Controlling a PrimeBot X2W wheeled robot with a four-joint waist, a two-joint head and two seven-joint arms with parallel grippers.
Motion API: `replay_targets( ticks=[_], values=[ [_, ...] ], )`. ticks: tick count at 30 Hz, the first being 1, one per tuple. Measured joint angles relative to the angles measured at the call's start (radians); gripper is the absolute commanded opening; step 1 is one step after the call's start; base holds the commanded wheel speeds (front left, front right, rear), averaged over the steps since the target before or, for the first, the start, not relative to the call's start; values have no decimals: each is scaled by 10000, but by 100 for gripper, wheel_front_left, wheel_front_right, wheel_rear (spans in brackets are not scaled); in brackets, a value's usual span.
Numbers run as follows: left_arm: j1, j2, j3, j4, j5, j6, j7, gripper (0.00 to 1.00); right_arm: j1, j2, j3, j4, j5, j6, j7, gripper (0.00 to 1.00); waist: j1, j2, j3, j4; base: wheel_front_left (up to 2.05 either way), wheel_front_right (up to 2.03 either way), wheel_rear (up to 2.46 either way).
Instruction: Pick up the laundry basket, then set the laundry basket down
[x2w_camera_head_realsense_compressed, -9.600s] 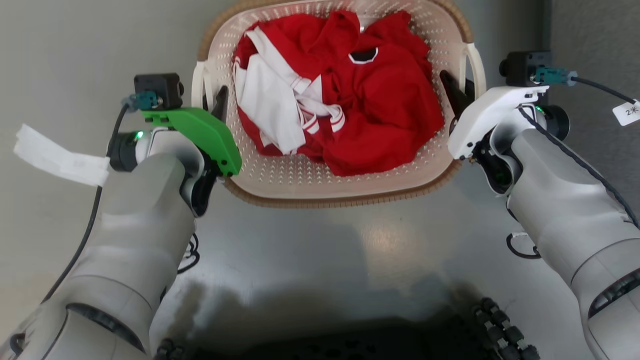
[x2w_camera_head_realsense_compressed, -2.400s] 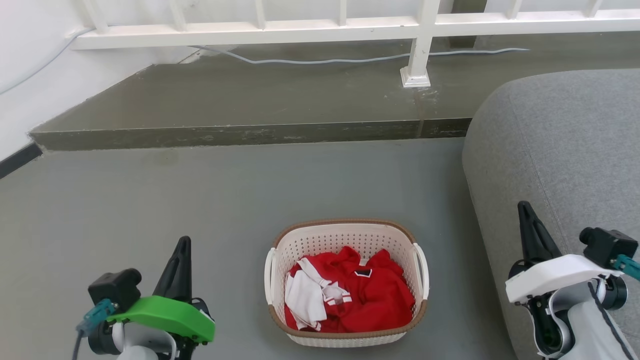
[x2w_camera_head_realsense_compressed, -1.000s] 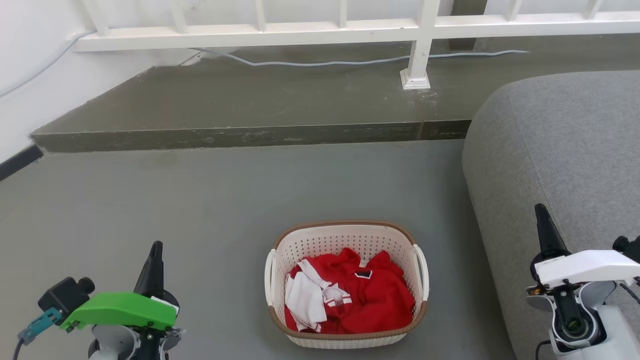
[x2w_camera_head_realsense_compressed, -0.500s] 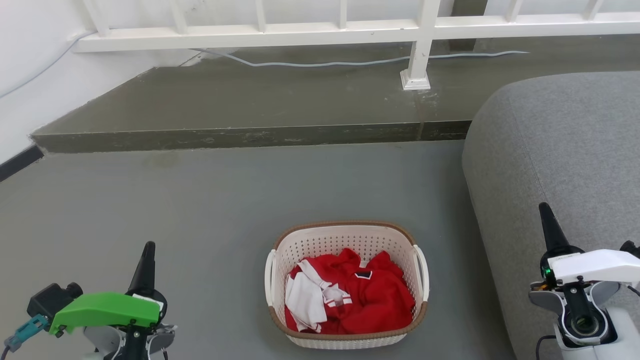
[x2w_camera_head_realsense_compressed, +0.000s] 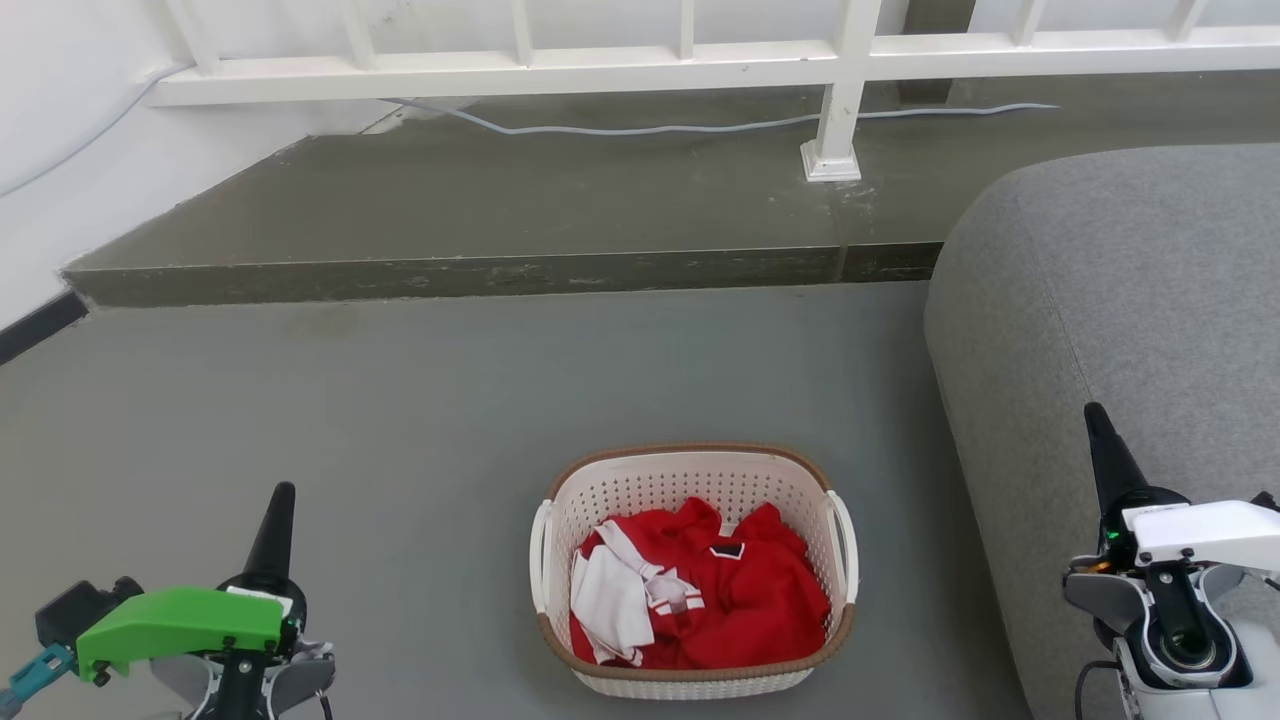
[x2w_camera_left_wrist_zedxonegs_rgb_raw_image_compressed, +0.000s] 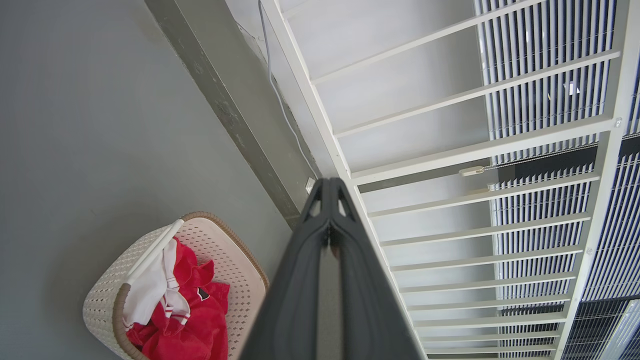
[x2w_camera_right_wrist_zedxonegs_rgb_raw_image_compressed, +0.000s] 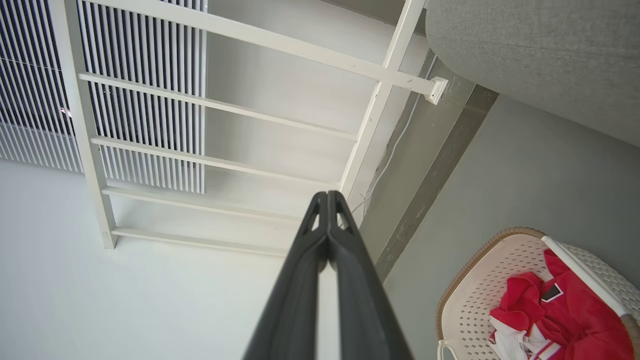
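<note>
The laundry basket (x2w_camera_head_realsense_compressed: 690, 470), cream perforated plastic with a brown rim and white side handles, stands on the grey floor with red and white clothes inside. It also shows low in the left wrist view (x2w_camera_left_wrist_zedxonegs_rgb_raw_image_compressed: 105, 295) and in the right wrist view (x2w_camera_right_wrist_zedxonegs_rgb_raw_image_compressed: 475, 290). My left gripper (x2w_camera_head_realsense_compressed: 280, 495) is at the lower left, well apart from the basket, fingers pressed together and holding nothing (x2w_camera_left_wrist_zedxonegs_rgb_raw_image_compressed: 329, 185). My right gripper (x2w_camera_head_realsense_compressed: 1095, 415) is at the lower right in front of the sofa, also shut and empty (x2w_camera_right_wrist_zedxonegs_rgb_raw_image_compressed: 327, 197).
A grey sofa (x2w_camera_head_realsense_compressed: 1120, 280) fills the right side, close to the basket. A raised concrete step (x2w_camera_head_realsense_compressed: 480, 270) runs across behind, with a white railing (x2w_camera_head_realsense_compressed: 700, 60) and a loose cable (x2w_camera_head_realsense_compressed: 650, 125) on it. A white wall (x2w_camera_head_realsense_compressed: 60, 150) is at the left.
Earlier both grippers sat at the basket's handles; since then they let go and the view rose. In the last second both arms moved only slightly; the basket stayed still.
</note>
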Motion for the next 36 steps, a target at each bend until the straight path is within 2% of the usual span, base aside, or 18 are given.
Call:
replay_targets(
  ticks=[24, 36],
  values=[
    [-2, -6, 646, -67, -2648, -81, 809, 0, -6, 88, -426, -140, 2928, 33, 761, 0, 0, 0, -29, 6, 0, 0, 0],
    [-2, -6, 681, -77, -2671, -81, 823, 0, -7, 90, -426, -174, 2970, 33, 759, 0, 0, 0, -28, 6, 0, 0, 0]
  ],
)
